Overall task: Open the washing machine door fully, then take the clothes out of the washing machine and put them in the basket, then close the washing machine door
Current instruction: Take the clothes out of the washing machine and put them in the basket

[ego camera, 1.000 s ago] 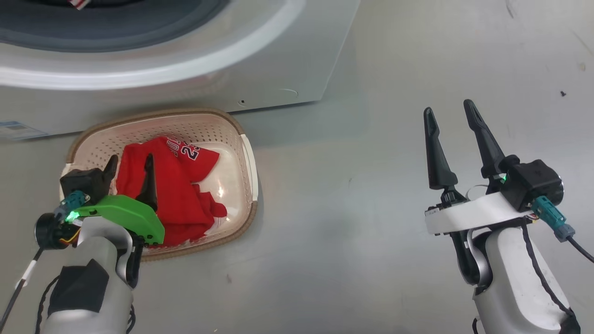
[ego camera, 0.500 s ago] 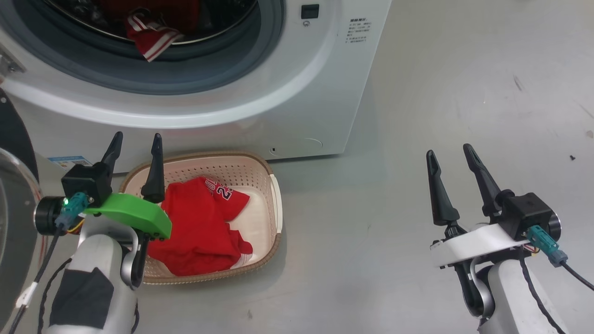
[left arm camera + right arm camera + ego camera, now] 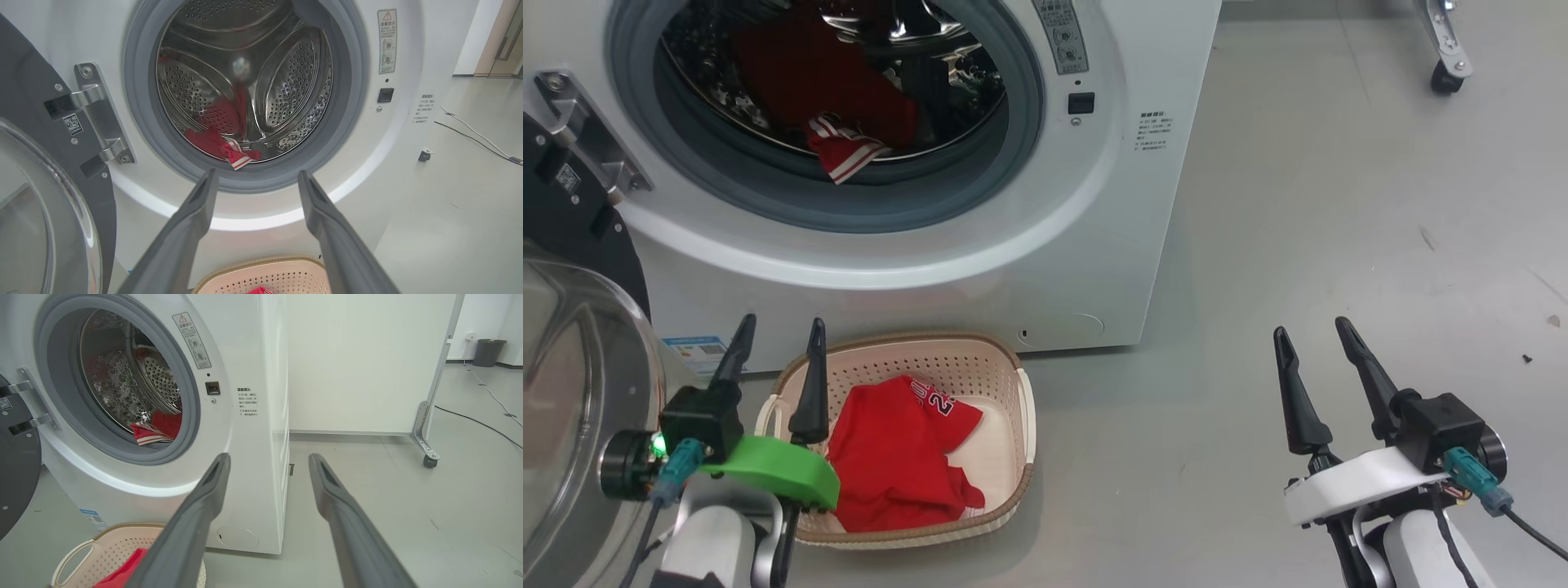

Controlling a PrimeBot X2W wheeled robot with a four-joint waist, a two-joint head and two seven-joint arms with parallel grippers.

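Clothes [image 3: 894, 469] lie in the basket [image 3: 907, 336], just right of the left gripper [image 3: 782, 322], whose fingers [image 3: 811, 392] stand apart and hold nothing. A second red garment [image 3: 845, 151] rests at the lip of the drum [image 3: 286, 81] inside the washing machine [image 3: 1094, 245], higher in the head view. The right gripper [image 3: 1309, 327], also spread and empty, hovers well apart. The washing machine door [image 3: 572, 367] hangs open.

Washing machine door [image 3: 572, 384] cut off left — printed label [image 3: 1153, 131] unreadable.
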